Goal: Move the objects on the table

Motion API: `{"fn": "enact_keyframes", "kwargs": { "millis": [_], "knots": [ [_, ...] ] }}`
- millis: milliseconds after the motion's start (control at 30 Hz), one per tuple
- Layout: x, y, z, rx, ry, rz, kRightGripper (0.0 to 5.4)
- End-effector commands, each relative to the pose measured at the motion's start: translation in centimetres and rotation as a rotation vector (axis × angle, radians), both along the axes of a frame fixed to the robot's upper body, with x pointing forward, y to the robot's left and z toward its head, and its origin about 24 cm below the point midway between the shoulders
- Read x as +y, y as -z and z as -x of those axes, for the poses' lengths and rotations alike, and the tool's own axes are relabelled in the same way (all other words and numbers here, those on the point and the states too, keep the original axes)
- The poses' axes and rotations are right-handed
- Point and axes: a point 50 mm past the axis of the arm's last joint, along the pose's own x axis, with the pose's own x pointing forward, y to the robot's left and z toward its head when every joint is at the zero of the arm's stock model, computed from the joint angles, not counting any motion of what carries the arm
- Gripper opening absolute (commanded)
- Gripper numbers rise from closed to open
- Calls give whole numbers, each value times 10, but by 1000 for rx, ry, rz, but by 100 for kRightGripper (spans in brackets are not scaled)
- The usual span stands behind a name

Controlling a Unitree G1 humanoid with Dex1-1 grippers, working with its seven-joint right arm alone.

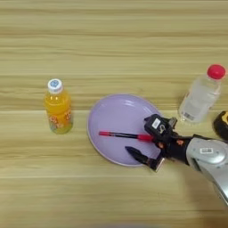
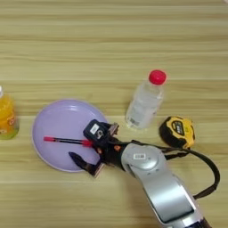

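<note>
2 black fingers of the claw (image 1: 143, 143) spread wide; pen (image 1: 120, 134) on plate (image 1: 111, 116) lies between them.

The table (image 1: 111, 40) is light wood with long grain stripes and a soft sheen. At its centre the lilac plate (image 1: 111, 116) looks smooth, faintly glossy plastic. At nine o'clock the orange juice bottle (image 1: 58, 111) is shiny plastic; at two o'clock the clear bottle (image 2: 143, 107) is translucent plastic. The forearm (image 2: 160, 182) is brushed silver metal, and the tape measure (image 2: 178, 131) is glossy yellow-black plastic.
</note>
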Motion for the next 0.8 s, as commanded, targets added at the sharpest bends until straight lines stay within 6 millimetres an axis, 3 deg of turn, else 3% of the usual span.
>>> {"fn": "enact_keyframes", "kwargs": {
  "millis": [33, 267, 800],
  "knots": [
    [0, -16, -12, -135, -14, 36, 537],
    [0, -13, -12, -130, -18, 36, 537],
    [-9, -2, -11, 21, 54, 24, 369]
  ]
}}
